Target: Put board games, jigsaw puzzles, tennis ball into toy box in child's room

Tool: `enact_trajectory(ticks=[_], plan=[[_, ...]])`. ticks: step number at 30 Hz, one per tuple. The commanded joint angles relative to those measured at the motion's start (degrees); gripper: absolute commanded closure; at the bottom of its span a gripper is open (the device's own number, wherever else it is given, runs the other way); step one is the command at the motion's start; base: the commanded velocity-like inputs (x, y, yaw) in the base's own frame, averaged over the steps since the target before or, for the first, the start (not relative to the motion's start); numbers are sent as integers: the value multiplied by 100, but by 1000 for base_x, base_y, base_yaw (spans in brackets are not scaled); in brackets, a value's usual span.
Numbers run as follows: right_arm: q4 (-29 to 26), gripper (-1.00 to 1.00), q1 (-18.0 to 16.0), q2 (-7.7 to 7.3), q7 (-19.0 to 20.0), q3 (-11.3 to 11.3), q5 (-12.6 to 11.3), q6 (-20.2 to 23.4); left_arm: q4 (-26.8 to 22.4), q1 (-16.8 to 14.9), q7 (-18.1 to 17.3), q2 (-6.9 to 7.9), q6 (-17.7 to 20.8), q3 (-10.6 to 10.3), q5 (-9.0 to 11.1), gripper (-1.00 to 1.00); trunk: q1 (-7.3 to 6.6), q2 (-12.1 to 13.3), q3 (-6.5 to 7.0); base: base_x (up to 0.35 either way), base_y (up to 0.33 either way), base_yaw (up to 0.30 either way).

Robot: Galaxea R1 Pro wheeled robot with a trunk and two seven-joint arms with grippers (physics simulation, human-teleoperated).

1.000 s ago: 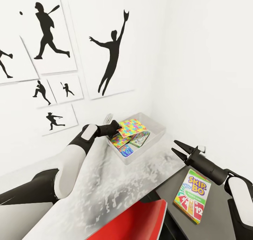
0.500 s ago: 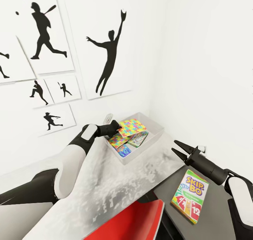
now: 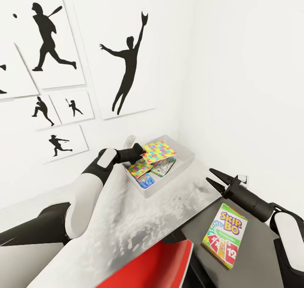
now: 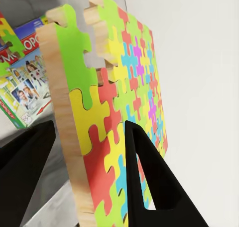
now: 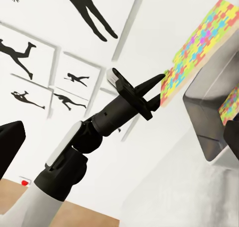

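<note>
1. Near, at 5 o'clock: Skip-Bo box [image 3: 223, 235] flat on dark side unit [image 3: 261, 258]; right pincer [image 3: 212, 178] just above, fingers apart, empty.
2. Centre: left pincer [image 3: 136, 152] clamped on jigsaw puzzle [image 3: 158, 151], over toy box [image 3: 179, 166] on tabletop [image 3: 126, 220].
3. Lower puzzle level into tray before releasing.
4. Left wrist view: puzzle edge [image 4: 67, 137] between fingers [image 4: 159, 187], board game [image 4: 25, 90] beneath.
5. Right wrist view: puzzle [image 5: 199, 50] clear above tray rim [image 5: 204, 122].

White walls meet at corner [image 3: 179, 123]. Black baseball silhouette posters [image 3: 126, 64] on left wall, several sizes. Mottled pale grey-white worktop [image 3: 139, 220] runs into corner; lower dark grey side unit [image 3: 261, 254] joins it. Red chair [image 3: 147, 269] tucked beneath. Wood-plank floor [image 5: 30, 207] visible. Even, flat lighting.
</note>
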Motion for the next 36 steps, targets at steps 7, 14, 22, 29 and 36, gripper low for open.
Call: enact_trajectory(ticks=[7,14,22,29,36], plan=[[1,-100,-6,0,49,-12,44,24,-6,-6,-21,-6,35,53,-29,100,3,-11,-12,0,-21,0],[-1,-100,-8,0,70,-16,47,24,-10,-6,-19,-6,35,49,-29,100,3,-11,-12,0,-1,0],[-16,-100,-6,0,91,-68,43,24,-14,-6,-10,-6,50,44,-29,100,3,-11,-12,0,0,0],[-17,-100,-7,0,89,-69,41,24,-15,-6,-6,-6,69,43,-29,100,3,-11,-12,0,0,0],[-17,-100,-8,0,83,-69,45,24,-15,-14,32,-6,93,39,-29,100,3,-11,-12,0,0,0]])
